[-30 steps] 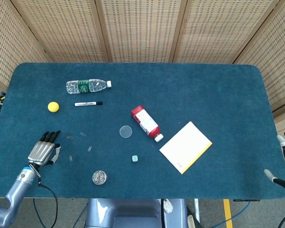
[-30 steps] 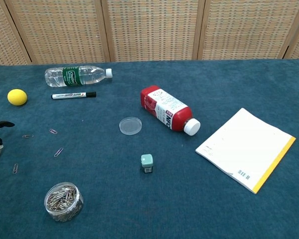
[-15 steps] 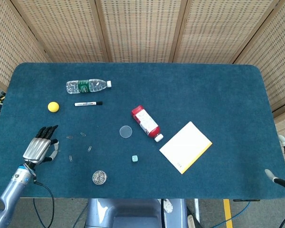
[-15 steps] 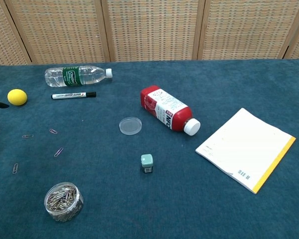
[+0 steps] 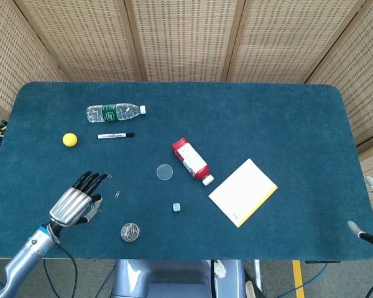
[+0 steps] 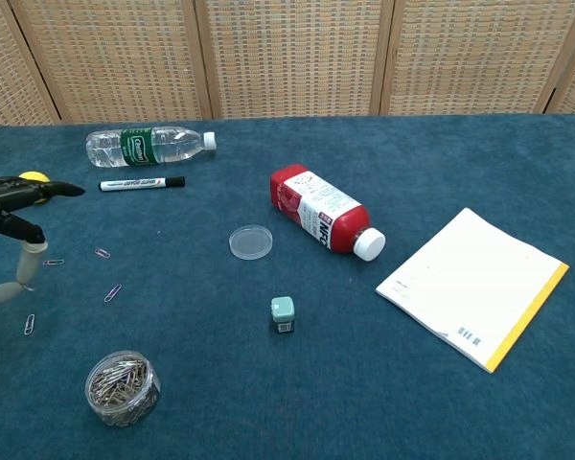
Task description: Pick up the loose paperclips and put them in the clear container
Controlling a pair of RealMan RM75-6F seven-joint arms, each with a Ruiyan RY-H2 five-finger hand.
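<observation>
While the clear container (image 6: 122, 387) already holds many clips, four loose paperclips (image 6: 112, 292) remain on the counter (image 6: 383, 383); the left robot hand (image 5: 76, 202) hovers open, empty.

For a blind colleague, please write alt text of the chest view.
The left robot hand, open, hovers at the left edge of a blue table above loose paperclips, behind a clear container full of clips. Farther back lie a water bottle, marker, red bottle, small lid and notepad.
</observation>
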